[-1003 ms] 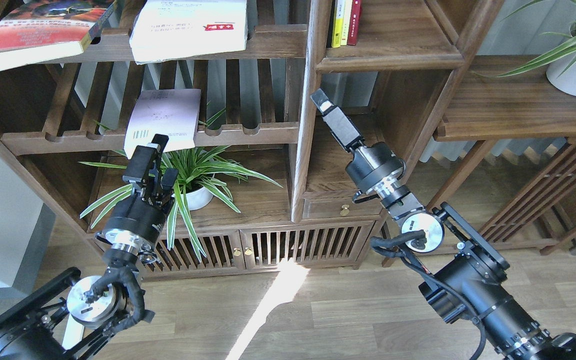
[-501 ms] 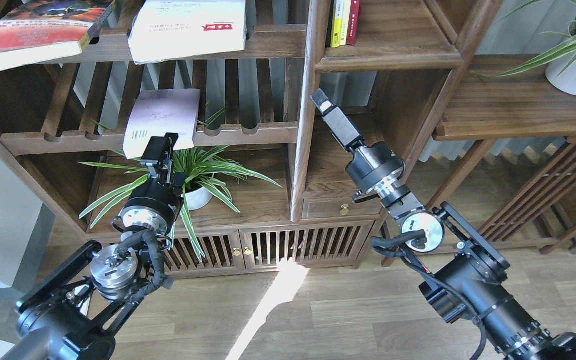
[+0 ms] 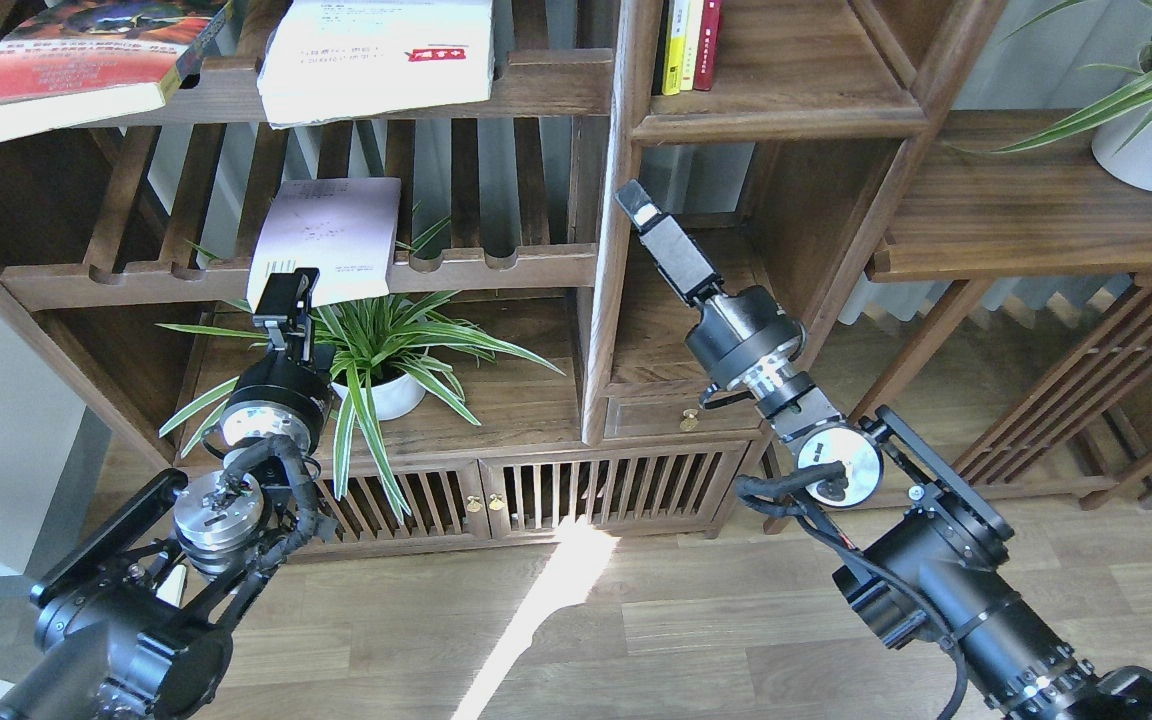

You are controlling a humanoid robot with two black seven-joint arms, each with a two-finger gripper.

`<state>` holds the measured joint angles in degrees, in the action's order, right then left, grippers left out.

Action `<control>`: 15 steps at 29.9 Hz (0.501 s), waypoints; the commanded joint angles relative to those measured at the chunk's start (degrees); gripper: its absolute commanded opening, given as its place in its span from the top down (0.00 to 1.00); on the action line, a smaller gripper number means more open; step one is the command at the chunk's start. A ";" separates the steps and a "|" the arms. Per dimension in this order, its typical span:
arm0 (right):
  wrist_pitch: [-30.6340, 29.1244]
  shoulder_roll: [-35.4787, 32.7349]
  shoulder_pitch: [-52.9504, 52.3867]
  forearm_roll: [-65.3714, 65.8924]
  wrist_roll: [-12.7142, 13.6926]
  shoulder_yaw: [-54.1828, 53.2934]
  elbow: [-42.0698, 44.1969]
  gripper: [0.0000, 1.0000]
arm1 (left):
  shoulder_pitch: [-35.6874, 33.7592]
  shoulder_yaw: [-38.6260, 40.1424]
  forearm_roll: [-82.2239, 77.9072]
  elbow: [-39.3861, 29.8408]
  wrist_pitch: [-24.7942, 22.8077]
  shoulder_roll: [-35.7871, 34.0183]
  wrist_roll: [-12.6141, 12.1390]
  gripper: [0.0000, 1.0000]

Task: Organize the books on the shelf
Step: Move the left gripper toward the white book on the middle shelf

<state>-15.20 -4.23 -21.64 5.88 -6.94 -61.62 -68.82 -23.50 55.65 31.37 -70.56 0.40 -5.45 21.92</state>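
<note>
A thin white book with a barcode [image 3: 328, 235] lies on the middle slatted rack, its lower edge overhanging the rail. A red-orange book [image 3: 86, 55] and a thick white book with a red label [image 3: 381, 55] lie on the upper rack. My left gripper [image 3: 283, 296] is turned edge-on right at the thin book's lower left corner; whether it grips the book does not show. The shelf [image 3: 796, 90] is the narrow solid-floored compartment to the right, with three upright books [image 3: 691, 45]. My right gripper [image 3: 634, 203] points up at the mouth of the compartment below it, empty.
A spider plant in a white pot [image 3: 391, 392] stands under the middle rack, its leaves around my left wrist. A second potted plant [image 3: 1151, 145] stands on the wide plank at right. A small drawer [image 3: 681, 415] and slatted doors [image 3: 556, 490] are below.
My left gripper has turned edge-on and moved down and left to the thin white book's lower left corner. The right gripper has hardly moved. The books have not moved.
</note>
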 commanded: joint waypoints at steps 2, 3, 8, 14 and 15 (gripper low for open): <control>0.00 0.01 0.10 0.00 0.00 0.01 0.00 0.00 | -0.15 0.16 -0.08 3.94 -3.30 -0.08 -1.53 0.02; 0.00 0.01 0.10 0.00 0.00 0.01 0.00 0.00 | -0.15 0.16 -0.08 4.38 -3.39 -0.08 -1.53 0.02; 0.00 0.01 0.37 0.00 0.00 0.01 -0.09 0.00 | -1.37 0.16 -0.08 8.24 -4.70 -0.08 -2.58 0.02; 0.00 0.01 0.54 0.00 0.00 0.01 -0.09 0.00 | -2.43 0.16 -0.08 11.41 -7.34 0.00 -4.69 0.02; 0.00 0.01 0.54 0.00 0.00 0.10 -0.09 0.00 | -2.87 0.16 -0.08 12.02 -7.34 0.00 -4.87 0.02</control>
<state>-15.20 -4.21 -21.14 5.89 -6.94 -61.61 -68.90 -25.57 55.82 31.28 -59.92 -6.63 -5.49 17.64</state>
